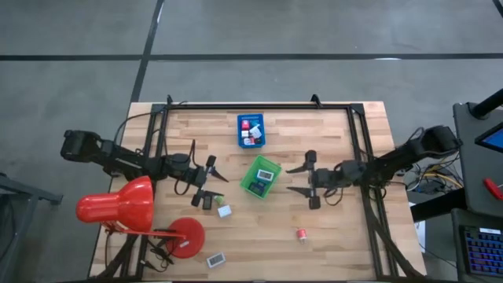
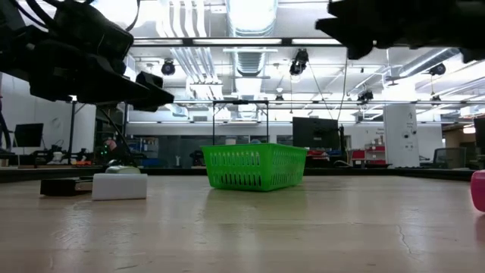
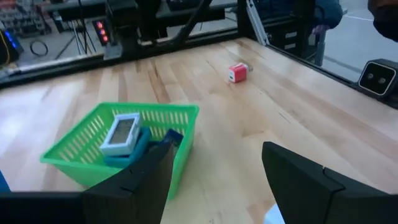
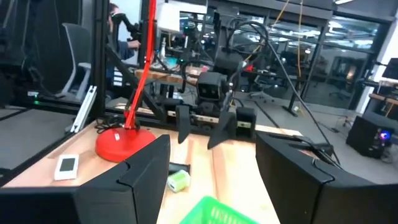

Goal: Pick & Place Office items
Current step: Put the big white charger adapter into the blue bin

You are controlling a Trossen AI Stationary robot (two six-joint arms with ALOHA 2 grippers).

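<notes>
The green plastic mesh basket (image 1: 260, 176) stands mid-desk as the main obstacle. To its left, bare pale wooden desk (image 1: 330, 236) separates it from the left gripper (image 1: 212, 183), whose fingers are spread; just beyond lie a small white block (image 1: 225, 211) and a dark block (image 1: 207, 202). To the basket's right, a clear lane reaches the open right gripper (image 1: 299, 179). Behind it, just apart, sits the blue rectangular tray (image 1: 251, 130). The red desk lamp (image 1: 118, 206) blocks the corner far left of the basket; a small pink-red cube (image 1: 301, 235) lies alone on the basket's near right.
</notes>
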